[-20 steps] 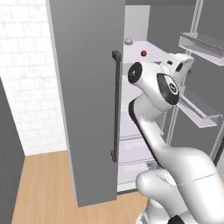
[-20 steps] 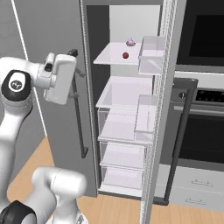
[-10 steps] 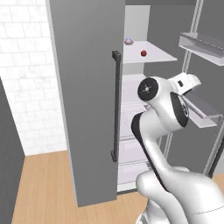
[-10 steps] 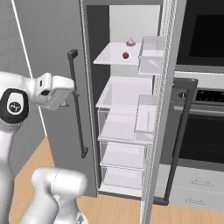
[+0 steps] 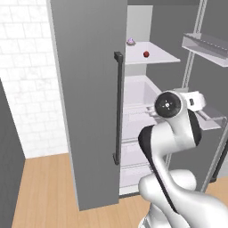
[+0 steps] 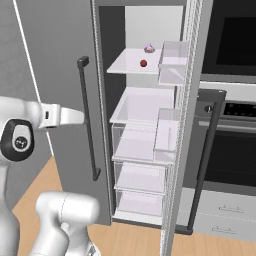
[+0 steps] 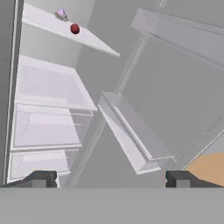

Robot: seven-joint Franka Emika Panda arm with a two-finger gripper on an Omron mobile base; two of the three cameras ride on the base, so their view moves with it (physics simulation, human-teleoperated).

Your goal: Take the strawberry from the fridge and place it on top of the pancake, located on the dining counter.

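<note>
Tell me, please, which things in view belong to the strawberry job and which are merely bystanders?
Job: strawberry on the top shelf; fridge, door open; gripper, open and empty.
Bystanders: small purple-topped item behind the berry; wall oven.

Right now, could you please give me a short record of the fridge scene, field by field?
fridge: right door open, left door shut
strawberry: on the top shelf, untouched
beside it: small purple-topped item, further back on the same shelf
claw: open, empty, well below the strawberry
oven: right of the fridge, shut
</note>
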